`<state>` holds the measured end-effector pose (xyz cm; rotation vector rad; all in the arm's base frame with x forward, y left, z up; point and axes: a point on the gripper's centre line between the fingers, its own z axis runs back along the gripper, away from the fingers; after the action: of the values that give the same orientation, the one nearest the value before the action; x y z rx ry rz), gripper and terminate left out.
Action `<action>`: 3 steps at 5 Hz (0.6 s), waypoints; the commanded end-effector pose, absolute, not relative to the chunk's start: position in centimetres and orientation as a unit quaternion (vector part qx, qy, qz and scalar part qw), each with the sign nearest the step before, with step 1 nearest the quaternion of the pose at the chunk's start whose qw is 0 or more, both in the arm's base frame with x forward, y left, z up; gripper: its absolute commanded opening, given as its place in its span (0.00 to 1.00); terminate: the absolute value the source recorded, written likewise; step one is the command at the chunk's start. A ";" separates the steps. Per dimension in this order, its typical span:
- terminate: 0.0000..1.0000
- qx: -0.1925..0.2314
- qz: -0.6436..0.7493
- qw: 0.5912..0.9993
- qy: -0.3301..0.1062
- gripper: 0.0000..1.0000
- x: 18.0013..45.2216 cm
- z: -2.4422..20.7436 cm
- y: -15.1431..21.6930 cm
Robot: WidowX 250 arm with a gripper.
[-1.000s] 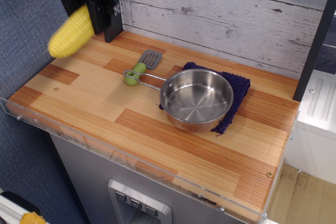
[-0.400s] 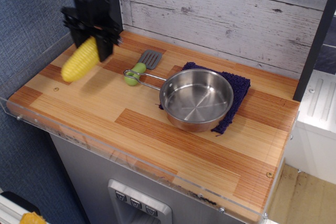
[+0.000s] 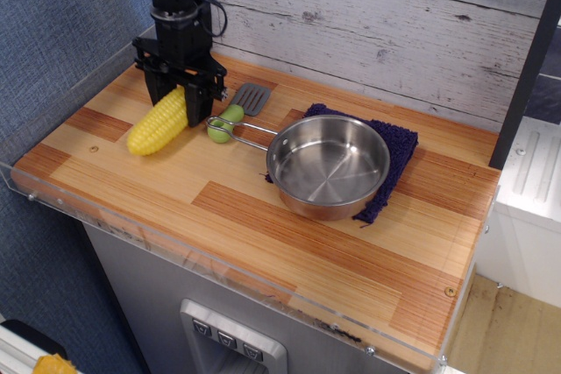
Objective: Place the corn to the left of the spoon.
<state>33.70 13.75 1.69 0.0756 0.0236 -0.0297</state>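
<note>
Corn (image 3: 159,123) lies low on counter (image 3: 289,234), at 9 o'clock from spoon (image 3: 238,108). Corn's long body points toward 7 o'clock. Black fingers (image 3: 180,96) clamped on corn's top end, one on each side. Spoon's green handle sits just beside fingers, grey head at 1 o'clock from handle. Pan (image 3: 328,165) on dark blue cloth (image 3: 396,148), at 4 o'clock from spoon. Pan's thin wire handle touches green handle.

Corn's (image 3: 160,123) upper end behind gripper (image 3: 181,94)
</note>
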 end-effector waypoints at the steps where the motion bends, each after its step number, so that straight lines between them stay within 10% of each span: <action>1: 0.00 0.058 -0.011 0.998 -0.005 1.00 33.0 3.8 13.3; 3: 0.00 0.114 -0.015 0.990 -0.084 1.00 32.2 10.1 11.6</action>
<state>33.28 11.40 8.65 0.2086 -0.1210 -0.0311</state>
